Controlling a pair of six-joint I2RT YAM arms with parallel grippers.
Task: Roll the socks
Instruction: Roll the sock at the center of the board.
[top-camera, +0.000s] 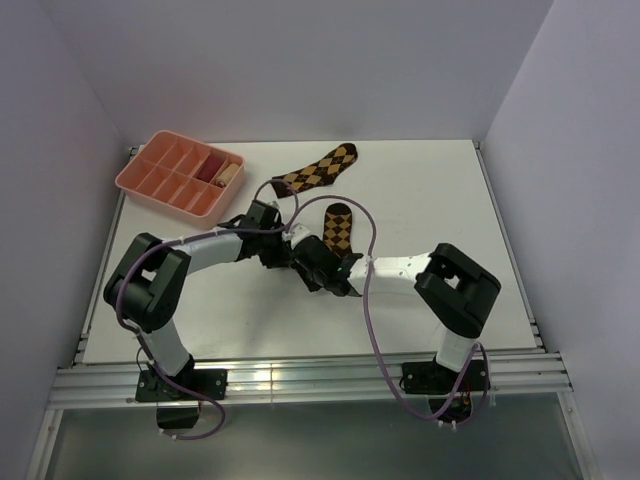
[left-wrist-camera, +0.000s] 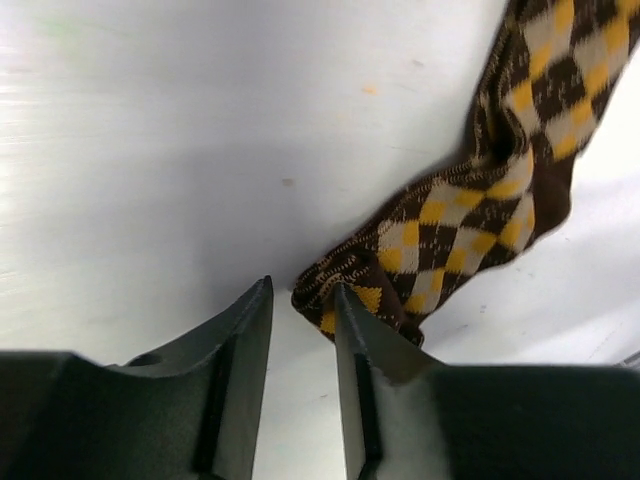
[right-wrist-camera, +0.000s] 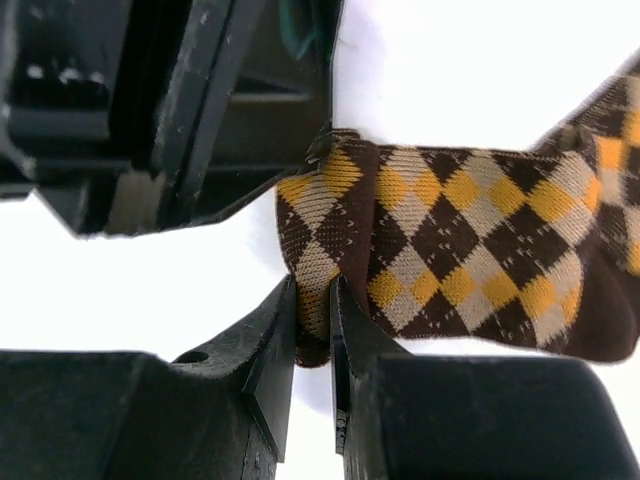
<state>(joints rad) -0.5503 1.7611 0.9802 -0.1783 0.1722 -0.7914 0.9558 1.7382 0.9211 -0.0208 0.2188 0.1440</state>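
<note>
Brown argyle socks (top-camera: 338, 228), two: far sock (top-camera: 318, 170) free, near sock (right-wrist-camera: 450, 240) pinched by right gripper (right-wrist-camera: 312, 292), left gripper (left-wrist-camera: 301, 288) slightly spread alongside.

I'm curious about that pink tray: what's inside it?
In the pink tray, a reddish roll and a beige roll fill neighbouring right-end compartments. The others look bare. Anything beneath the rolls is covered.
</note>
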